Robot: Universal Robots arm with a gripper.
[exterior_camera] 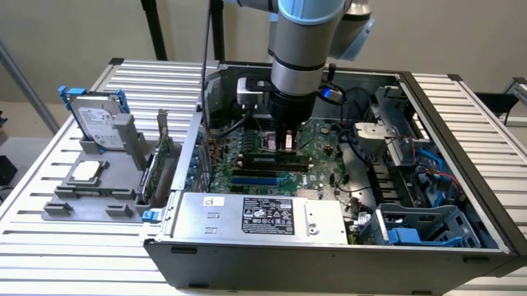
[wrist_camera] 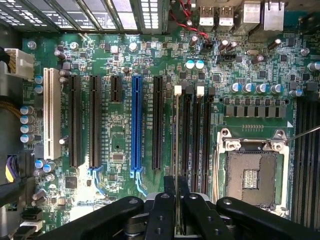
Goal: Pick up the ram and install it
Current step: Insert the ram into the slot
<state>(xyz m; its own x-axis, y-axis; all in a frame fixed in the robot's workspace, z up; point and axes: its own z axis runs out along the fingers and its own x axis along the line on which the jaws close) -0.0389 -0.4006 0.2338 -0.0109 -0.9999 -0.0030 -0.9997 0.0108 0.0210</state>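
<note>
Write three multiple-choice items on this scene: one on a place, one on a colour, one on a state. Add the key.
1. Where is the hard drive?
A. On the grey stand outside the case, at the exterior view's left
B. Inside the case
C. On top of the arm

2. One long slot on the motherboard is neither black nor white. What colour is it?
A. Red
B. Blue
C. Orange

3. What is the state of the ram?
A. Lying flat on the grey stand
B. Lying across the hard drive
C. Held edge-on between the fingers, over the motherboard

Key: 1 A, the drive stands upright on the stand beside the case. 2 B, the wrist view shows it blue. 3 C, the fingers close on its near end.
</note>
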